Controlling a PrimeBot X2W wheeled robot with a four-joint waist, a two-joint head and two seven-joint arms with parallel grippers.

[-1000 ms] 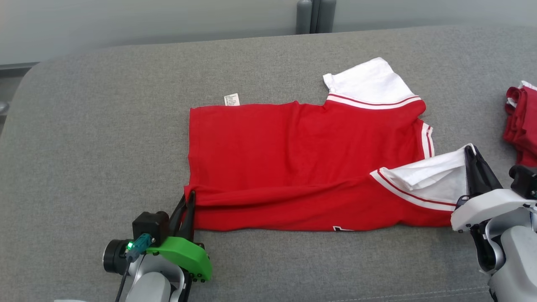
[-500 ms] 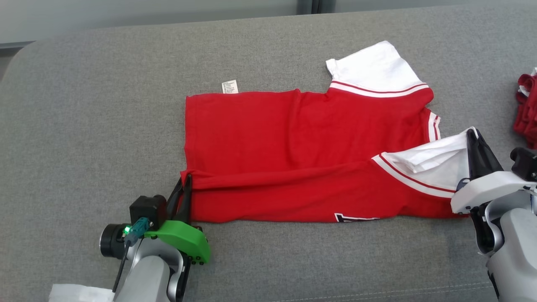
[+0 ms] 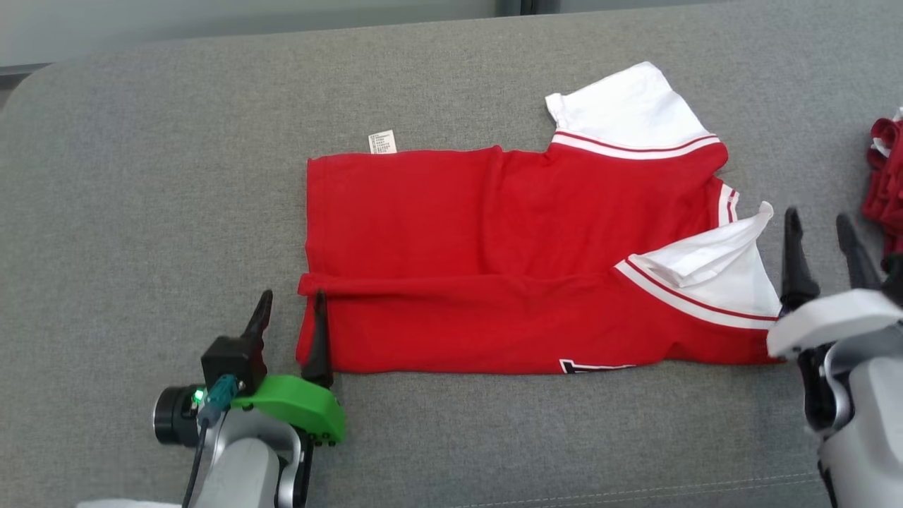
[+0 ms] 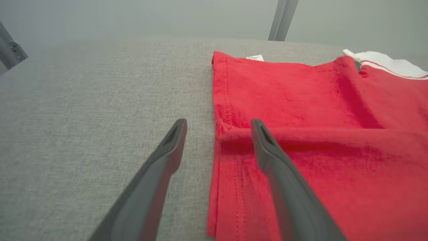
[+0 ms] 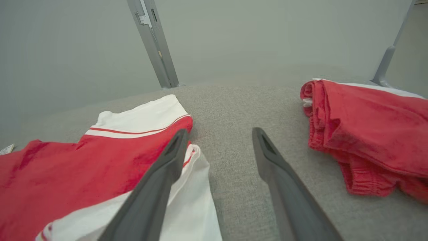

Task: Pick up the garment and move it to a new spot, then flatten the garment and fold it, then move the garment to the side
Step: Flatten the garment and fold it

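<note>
The garment (image 3: 494, 240) is a red T-shirt with white sleeves, lying on the grey cushion with its near long edge folded over its middle. My left gripper (image 3: 291, 305) stands open at the shirt's lower left corner, one finger over the red fold (image 4: 301, 140), the other over bare cushion. My right gripper (image 3: 818, 227) is open just right of the near white sleeve (image 3: 726, 271), nothing between its fingers. In the right wrist view the left finger overlaps the sleeve (image 5: 190, 187); the gripper (image 5: 219, 134) gapes over grey fabric.
A second red garment (image 5: 364, 130) lies bundled at the right, close to my right gripper, also seen at the head view's edge as a red bundle (image 3: 885, 176). A white label (image 3: 382, 142) sticks out at the shirt's far edge. Grey cushion (image 3: 141, 212) spreads wide to the left.
Both grippers were shut on the shirt's near edge and have opened, letting the folded edge and the white sleeve drop onto the shirt. The head camera has tilted slightly.
</note>
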